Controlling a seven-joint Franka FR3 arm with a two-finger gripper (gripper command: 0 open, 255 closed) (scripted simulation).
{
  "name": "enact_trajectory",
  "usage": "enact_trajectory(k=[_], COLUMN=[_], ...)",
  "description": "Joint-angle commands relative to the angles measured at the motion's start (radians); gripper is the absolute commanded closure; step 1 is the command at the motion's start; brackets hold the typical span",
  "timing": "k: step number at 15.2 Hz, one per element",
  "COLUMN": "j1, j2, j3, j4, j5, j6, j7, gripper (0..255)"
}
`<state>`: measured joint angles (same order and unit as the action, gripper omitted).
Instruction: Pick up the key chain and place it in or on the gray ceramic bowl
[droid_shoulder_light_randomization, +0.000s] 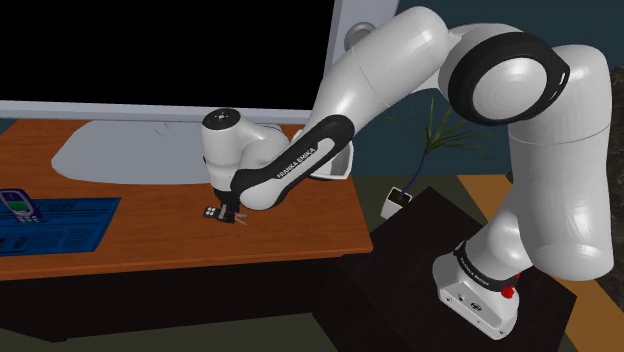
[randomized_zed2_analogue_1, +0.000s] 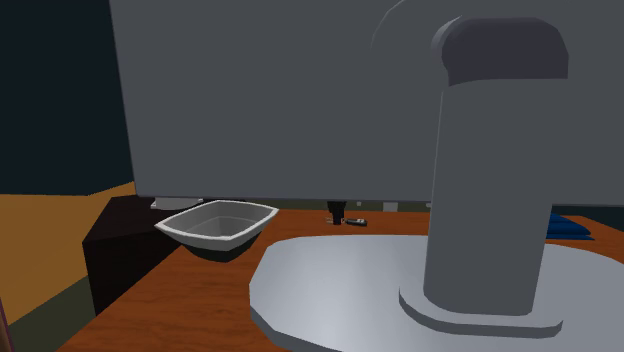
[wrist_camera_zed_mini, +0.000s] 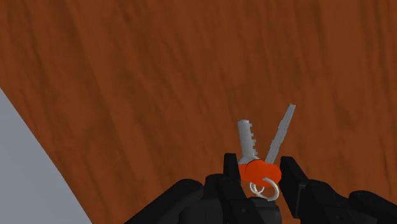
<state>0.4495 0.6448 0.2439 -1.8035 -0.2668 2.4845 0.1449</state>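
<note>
- The key chain (wrist_camera_zed_mini: 260, 172) is low on the brown surface (droid_shoulder_light_randomization: 150, 240), in front of the monitor's grey foot (droid_shoulder_light_randomization: 120, 150). It has two metal keys, a red head and a small ring.
- Both key blades point straight away from the hand, spread in a narrow V, so the long axis follows the hand's own line. The red head sits right between the fingers (wrist_camera_zed_mini: 230, 172).
- The fingers stand close on either side of the red head and appear to touch it, so I judge them to be pinching it. The blades look level with the surface, so the lift seems not yet made.
- The white arm (droid_shoulder_light_randomization: 400, 60) reaches out from its stand over the surface, elbow high, wrist bent down, hand upright over the keys.
- The pale bowl (randomized_zed2_analogue_1: 215, 222) sits just beside the foot, at its left in the second exterior view. The keys lie further back from the foot, so the carry likely runs sideways along the foot's edge.
</note>
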Motion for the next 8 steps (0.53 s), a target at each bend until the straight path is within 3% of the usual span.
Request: enact_trajectory(k=[1, 8], j1=[0.000, -0.009], j2=[0.001, -0.038], j3=[-0.001, 0.010], j4=[-0.001, -0.004], j5=[0.000, 0.013], j6=[0.000, -0.035], j7=[0.000, -0.009], gripper=[255, 255])
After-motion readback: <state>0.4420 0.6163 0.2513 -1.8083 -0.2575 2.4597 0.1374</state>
